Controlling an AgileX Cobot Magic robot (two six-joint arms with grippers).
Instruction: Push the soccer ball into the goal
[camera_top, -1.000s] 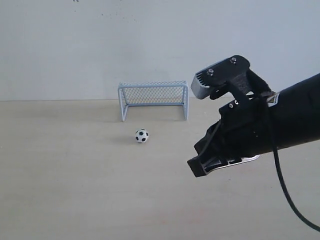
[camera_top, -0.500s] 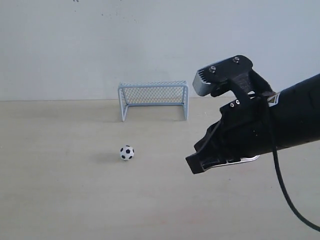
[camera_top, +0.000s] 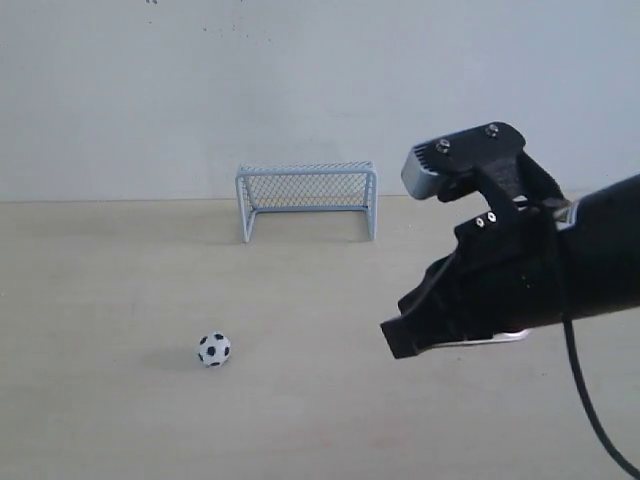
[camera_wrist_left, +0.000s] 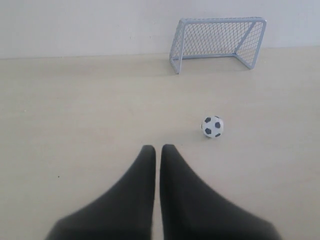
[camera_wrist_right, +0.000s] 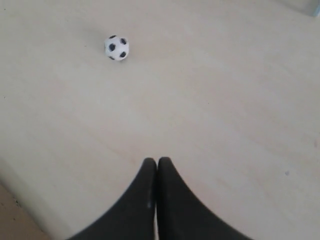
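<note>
The ball (camera_top: 214, 349) sits alone on the pale desk (camera_top: 90, 430), well away from the goal (camera_top: 307, 200) — the goal stands at the back by the wall (camera_top: 120, 90). The right arm (camera_top: 520, 285) hangs over the desk, and the right jaws are pressed together, holding nothing. The left jaws are together too, with only a thin slit showing — the ball is well away from them, out on the desk.

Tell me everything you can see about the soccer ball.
The ball is small and round, white with black patches; its material is hard to tell. It lies on the pale wood-look table, well out in front of the goal and, in the exterior view, left of its left post. Only the table touches it. The left gripper and right gripper are both apart from it, jaws shut.
</note>
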